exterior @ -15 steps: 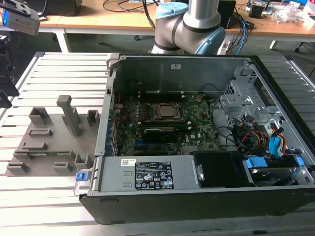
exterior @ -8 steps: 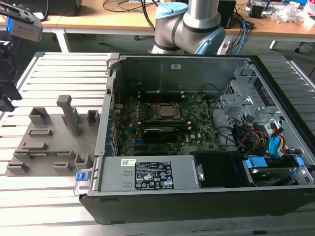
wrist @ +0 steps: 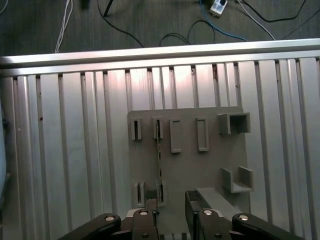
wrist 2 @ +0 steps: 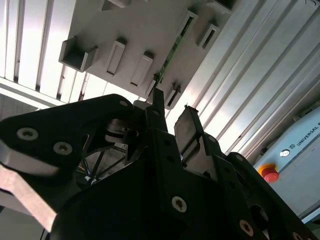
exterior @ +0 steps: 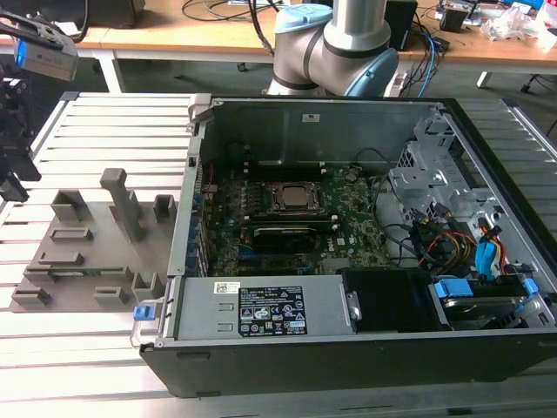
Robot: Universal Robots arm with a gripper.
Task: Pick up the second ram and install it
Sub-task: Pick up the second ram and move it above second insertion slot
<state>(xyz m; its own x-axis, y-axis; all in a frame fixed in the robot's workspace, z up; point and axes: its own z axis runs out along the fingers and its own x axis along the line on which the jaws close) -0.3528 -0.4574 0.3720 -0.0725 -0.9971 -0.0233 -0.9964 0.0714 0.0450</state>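
Note:
The second ram (wrist: 159,160) is a thin green stick standing on edge in two slots of the grey fixture plate (wrist: 210,170). In the second wrist view the ram (wrist 2: 172,50) shows as a green strip on the fixture plate (wrist 2: 145,25). In the exterior view the ram (exterior: 83,272) lies along the near part of the plate (exterior: 87,244). My gripper (wrist: 171,209) hovers above the plate, open, with nothing between its fingers. One finger (wrist: 150,210) lines up over the stick's near end, apart from it. In the second wrist view the gripper (wrist 2: 172,117) is high above the plate. The gripper (exterior: 12,161) is at the exterior view's left edge.
An open computer case (exterior: 487,139) lies at the exterior view's right of the fixture, with the green motherboard (exterior: 348,205) inside and cables and drive bays beyond it. Tall grey blocks (exterior: 122,200) rise from the plate. Everything rests on a slatted aluminium table (exterior: 113,122). The arm's base (exterior: 335,43) stands behind the case.

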